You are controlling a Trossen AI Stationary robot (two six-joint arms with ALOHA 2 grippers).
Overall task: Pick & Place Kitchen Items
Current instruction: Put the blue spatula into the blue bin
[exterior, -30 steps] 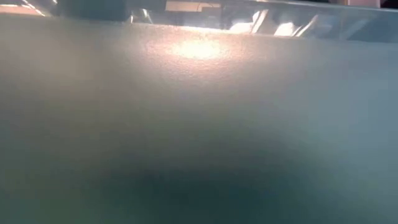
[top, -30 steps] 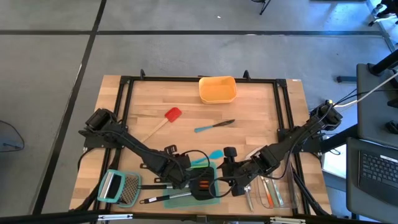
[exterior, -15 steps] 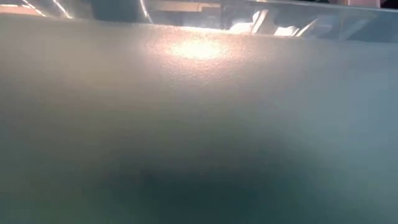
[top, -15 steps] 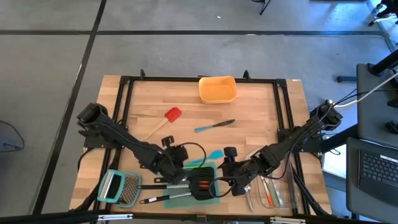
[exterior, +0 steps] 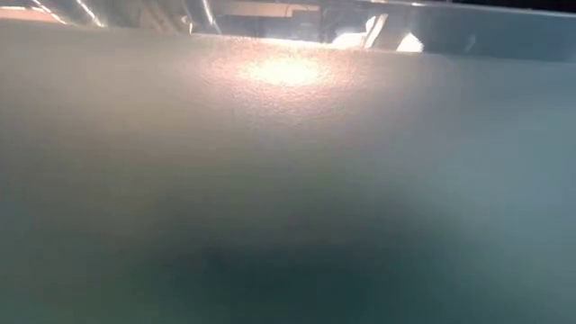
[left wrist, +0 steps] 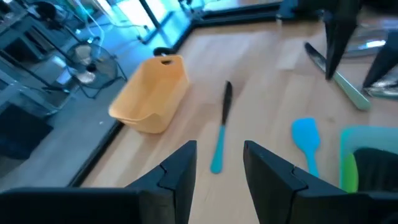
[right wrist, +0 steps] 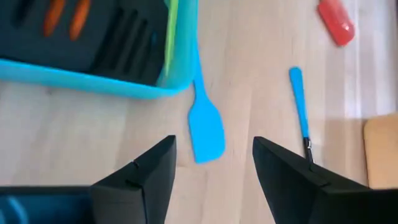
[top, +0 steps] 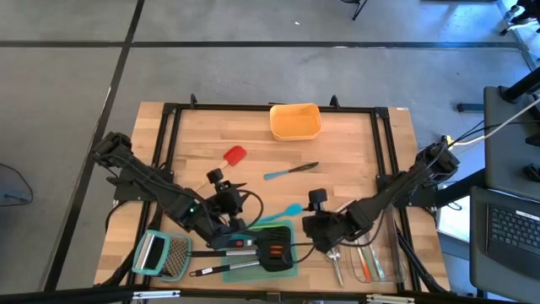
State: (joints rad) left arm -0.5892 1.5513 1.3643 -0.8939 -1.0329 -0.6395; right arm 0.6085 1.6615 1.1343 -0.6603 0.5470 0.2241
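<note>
While both grippers gape empty, the wooden table (top: 354, 148) (black-framed) stands on grey floor (top: 253, 67) — utensils scattered.

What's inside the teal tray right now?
In the teal tray: a black turner with orange slots and a green spatula along its edge. Anything under the turner is hidden.

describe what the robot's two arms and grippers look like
Both arms are dark, nearly black, built of slim jointed segments with black cables looping beside them. The left gripper and right gripper each have two black, wedge-shaped fingers with angular faceted faces. A small green light shows on the left arm; the right arm has a pale cable near its base.
</note>
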